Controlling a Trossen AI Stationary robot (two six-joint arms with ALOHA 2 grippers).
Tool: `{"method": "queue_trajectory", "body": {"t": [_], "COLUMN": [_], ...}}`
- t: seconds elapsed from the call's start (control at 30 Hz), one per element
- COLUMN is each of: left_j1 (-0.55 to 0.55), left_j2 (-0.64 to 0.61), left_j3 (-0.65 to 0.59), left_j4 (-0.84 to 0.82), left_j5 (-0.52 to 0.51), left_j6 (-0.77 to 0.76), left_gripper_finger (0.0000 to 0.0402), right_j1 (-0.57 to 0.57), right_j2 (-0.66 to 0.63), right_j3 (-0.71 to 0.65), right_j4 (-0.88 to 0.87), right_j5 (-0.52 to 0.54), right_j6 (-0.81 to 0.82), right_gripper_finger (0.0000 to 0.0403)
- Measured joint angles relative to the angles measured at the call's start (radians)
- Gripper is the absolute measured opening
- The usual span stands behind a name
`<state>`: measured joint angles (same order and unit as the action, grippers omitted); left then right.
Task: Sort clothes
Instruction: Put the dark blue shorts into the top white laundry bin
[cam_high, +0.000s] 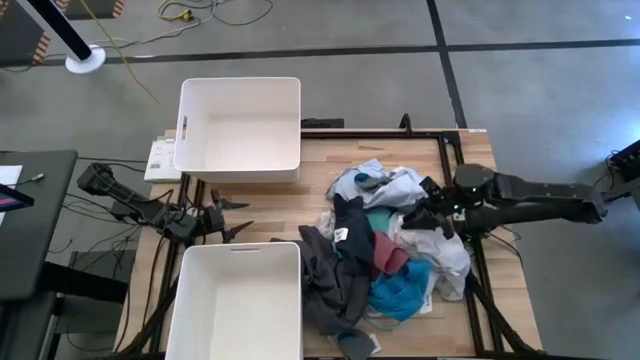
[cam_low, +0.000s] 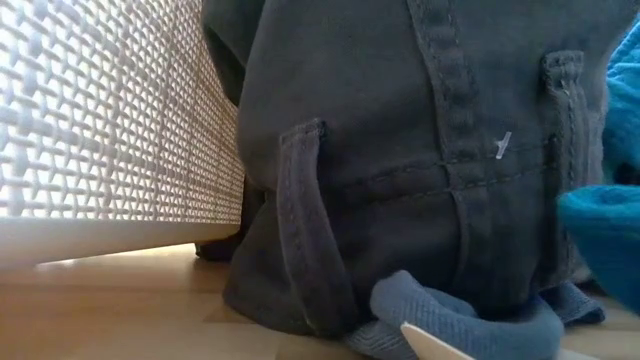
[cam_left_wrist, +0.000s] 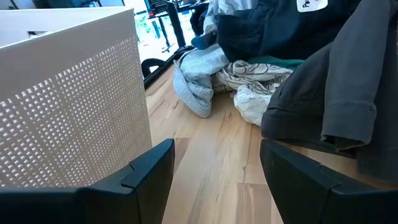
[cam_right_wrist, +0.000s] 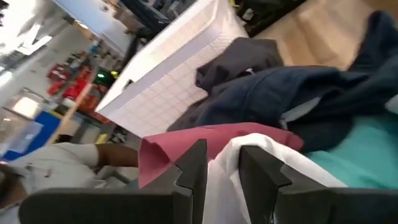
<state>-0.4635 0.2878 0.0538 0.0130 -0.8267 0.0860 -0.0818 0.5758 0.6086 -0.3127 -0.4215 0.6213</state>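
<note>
**Right arm grips white fabric in the pile, left arm waits between the bins**

The right arm reaches in across the table from the right edge, stretched low and nearly straight. Its right gripper (cam_high: 432, 215) sits on the right side of the clothes (cam_high: 385, 250), the heap in the middle of the wooden table (cam_high: 290, 205). From the right wrist view, the fingers (cam_right_wrist: 193, 165) are pinched narrowly on a fold of white garment (cam_right_wrist: 233, 171), with a maroon piece (cam_right_wrist: 180, 140) just beside it and navy cloth (cam_right_wrist: 292, 93) beyond.

Over on the left, the left arm comes in from the left edge. The left gripper (cam_high: 232, 217) hovers between the far bin (cam_high: 240, 128) and the near bin (cam_high: 235, 300), jaws spread and holding nothing. The dark grey garment (cam_left_wrist: 336, 93) at the pile's left edge lies near, ahead of its fingertips, not touching.
</note>
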Motion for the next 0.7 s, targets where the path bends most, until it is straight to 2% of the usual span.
{"method": "queue_trajectory", "body": {"t": [0.33,0.57,0.7], "left_j1": [0.000,0.000,0.000], "left_j2": [0.000,0.000,0.000], "left_j3": [0.000,0.000,0.000], "left_j4": [0.000,0.000,0.000], "left_j5": [0.000,0.000,0.000], "left_j6": [0.000,0.000,0.000], "left_gripper_finger": [0.0231,0.0231,0.0231], "right_j1": [-0.104,-0.117,-0.092], "right_j2": [0.000,0.007,0.028], "right_j3": [0.170,0.175,0.175], "right_j4": [-0.393,-0.578,-0.606], "right_j5": [0.006,0.004,0.003], "right_j6": [-0.072,-0.038,-0.020], "right_gripper_finger": [0.0107,0.0107,0.0107]}}
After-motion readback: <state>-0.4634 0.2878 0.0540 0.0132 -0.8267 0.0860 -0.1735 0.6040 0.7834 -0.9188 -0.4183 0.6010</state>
